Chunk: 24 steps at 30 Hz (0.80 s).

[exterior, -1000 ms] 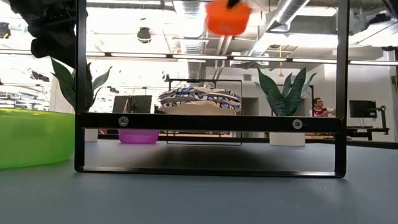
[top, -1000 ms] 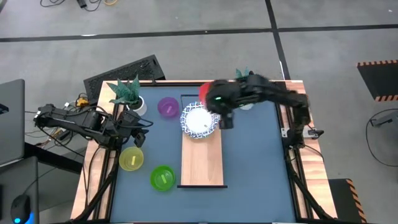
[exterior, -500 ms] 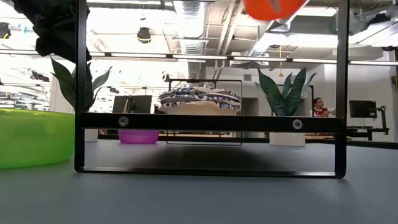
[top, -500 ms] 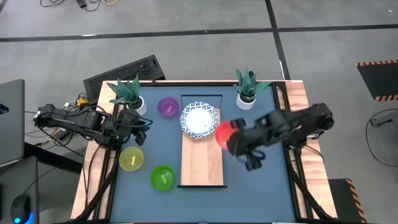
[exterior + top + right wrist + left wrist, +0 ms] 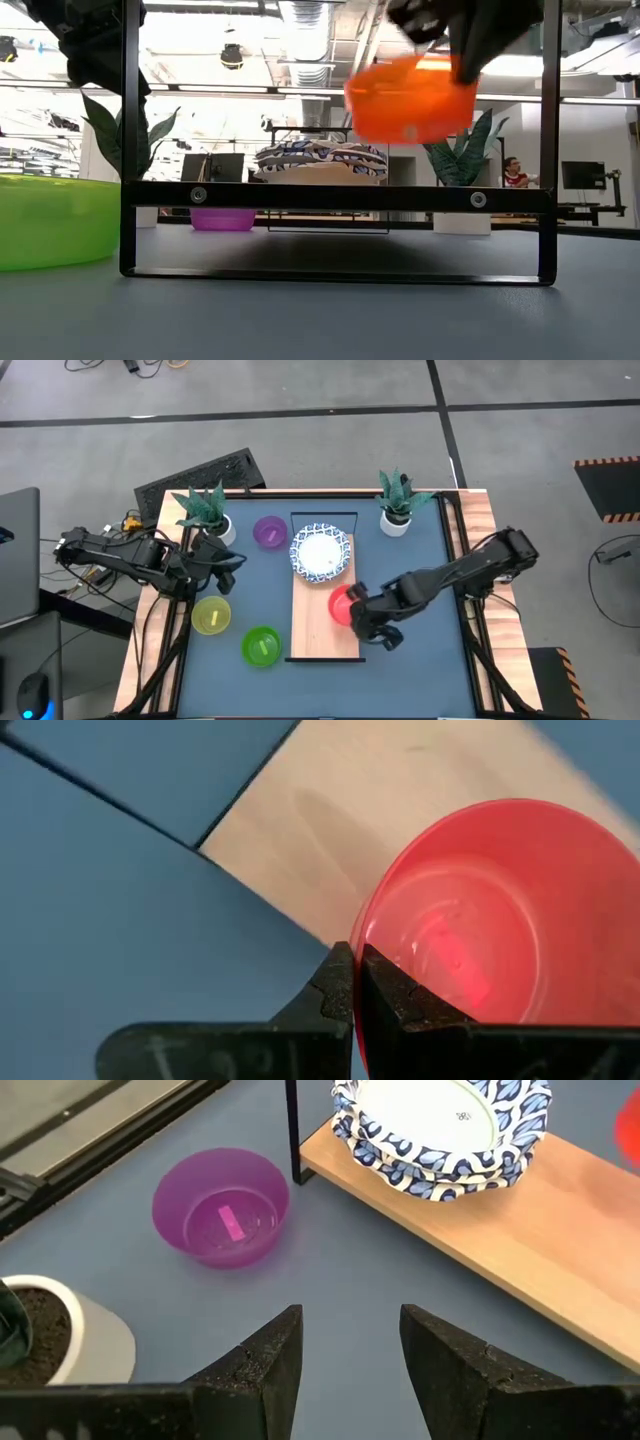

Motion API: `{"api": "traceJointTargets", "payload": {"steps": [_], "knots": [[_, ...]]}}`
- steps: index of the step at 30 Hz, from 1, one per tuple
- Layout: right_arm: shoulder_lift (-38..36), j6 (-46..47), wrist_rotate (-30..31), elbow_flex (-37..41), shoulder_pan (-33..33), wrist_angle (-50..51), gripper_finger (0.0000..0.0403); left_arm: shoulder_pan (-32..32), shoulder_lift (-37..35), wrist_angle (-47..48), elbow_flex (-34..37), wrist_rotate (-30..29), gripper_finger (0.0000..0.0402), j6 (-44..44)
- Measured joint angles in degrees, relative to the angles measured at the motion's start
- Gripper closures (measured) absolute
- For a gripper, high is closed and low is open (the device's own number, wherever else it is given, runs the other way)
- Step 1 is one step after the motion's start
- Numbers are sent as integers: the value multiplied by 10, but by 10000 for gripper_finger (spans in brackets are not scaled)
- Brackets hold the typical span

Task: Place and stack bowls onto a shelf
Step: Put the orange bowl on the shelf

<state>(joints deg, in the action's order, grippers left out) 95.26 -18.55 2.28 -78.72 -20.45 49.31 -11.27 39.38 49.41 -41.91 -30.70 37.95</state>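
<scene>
I see the right end effector (image 5: 362, 616) pinching the red bowl's (image 5: 342, 604) rim above the shelf (image 5: 325, 628), near the 2 stacked white bowls (image 5: 321, 553).

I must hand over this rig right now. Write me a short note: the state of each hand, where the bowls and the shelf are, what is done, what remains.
Right hand: shut on the red bowl's rim, holding it in the air over the middle of the shelf.
Left hand: open, empty, waiting at the table's left edge.
Done: two white patterned bowls stacked on the shelf's far end.
Left: set the red bowl down; then purple bowl, yellow bowl and green bowl, all on the blue tabletop left of the shelf.
</scene>
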Motion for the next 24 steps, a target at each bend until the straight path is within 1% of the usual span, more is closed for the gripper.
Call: {"api": "traceJointTargets", "payload": {"steps": [7,12,18,20,24], "knots": [[63,-77,-9,-1,9,-83,379,0,0,0,0,-12,248,-20],[93,-90,-26,-1,15,-99,379,0,0,0,0,-13,248,-16],[112,-104,-24,-1,15,-120,377,0,0,0,0,-15,248,-13],[114,-99,-24,-1,15,-127,369,0,0,0,0,-15,248,-16],[114,-70,-26,-1,15,-119,341,0,0,0,0,-15,248,-20]]}}
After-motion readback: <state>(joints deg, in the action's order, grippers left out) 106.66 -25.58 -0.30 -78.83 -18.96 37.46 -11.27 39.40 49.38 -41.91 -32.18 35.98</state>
